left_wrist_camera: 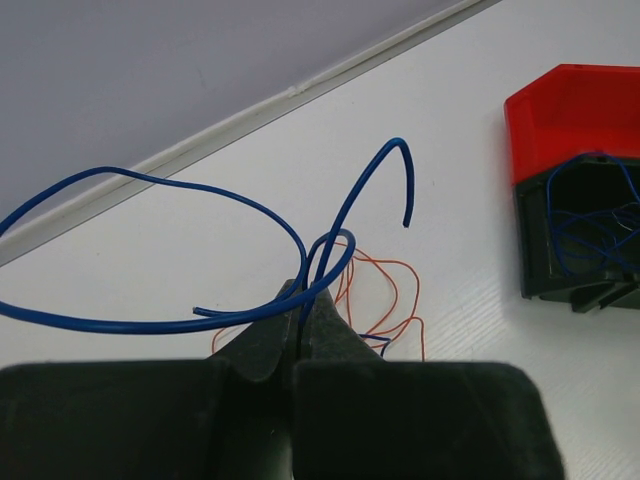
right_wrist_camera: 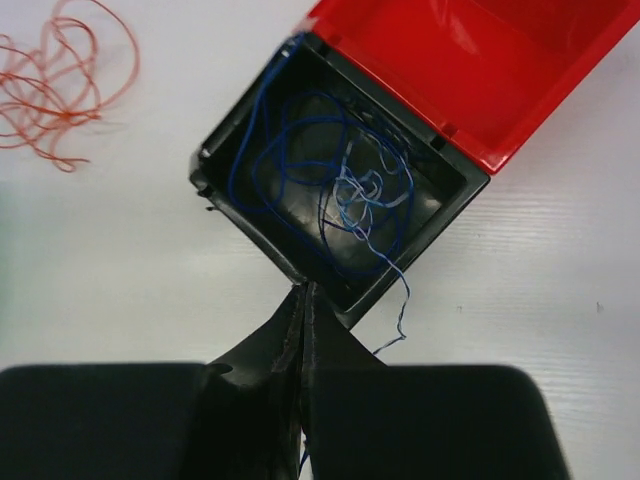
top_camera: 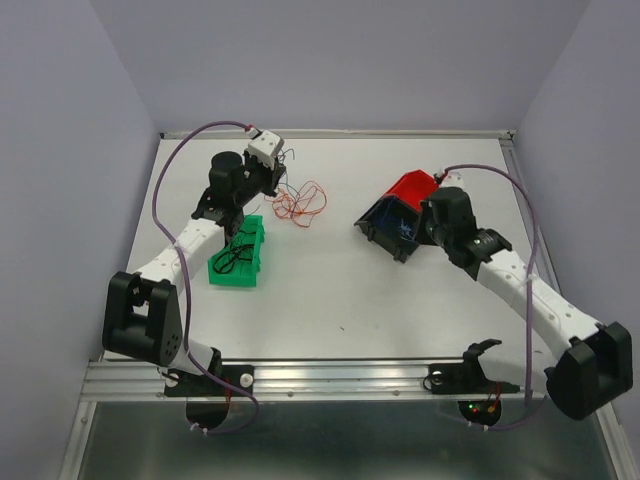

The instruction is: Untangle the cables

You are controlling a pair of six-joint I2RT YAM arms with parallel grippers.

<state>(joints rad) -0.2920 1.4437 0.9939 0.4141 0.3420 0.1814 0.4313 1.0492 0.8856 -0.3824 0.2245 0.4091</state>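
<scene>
My left gripper [left_wrist_camera: 303, 300] is shut on a curly blue cable [left_wrist_camera: 200, 200] and holds it above the table; in the top view the gripper [top_camera: 278, 170] is at the back left. A loose bundle of red cables [top_camera: 300, 203] lies on the table just below and beyond it, and shows in the left wrist view [left_wrist_camera: 395, 300] and the right wrist view [right_wrist_camera: 60, 90]. My right gripper [right_wrist_camera: 303, 292] is shut, with its tips at the near corner of a dark bin [right_wrist_camera: 225, 185] that holds several blue cables [right_wrist_camera: 330, 180]. One blue strand [right_wrist_camera: 402, 310] hangs over the rim beside the fingers.
A red lid hangs open on the dark bin [top_camera: 372, 215] at the right. A green bin [top_camera: 240, 268] with black cables [top_camera: 236, 250] in it stands at the left, near the left arm. The back wall edge runs close behind the left gripper.
</scene>
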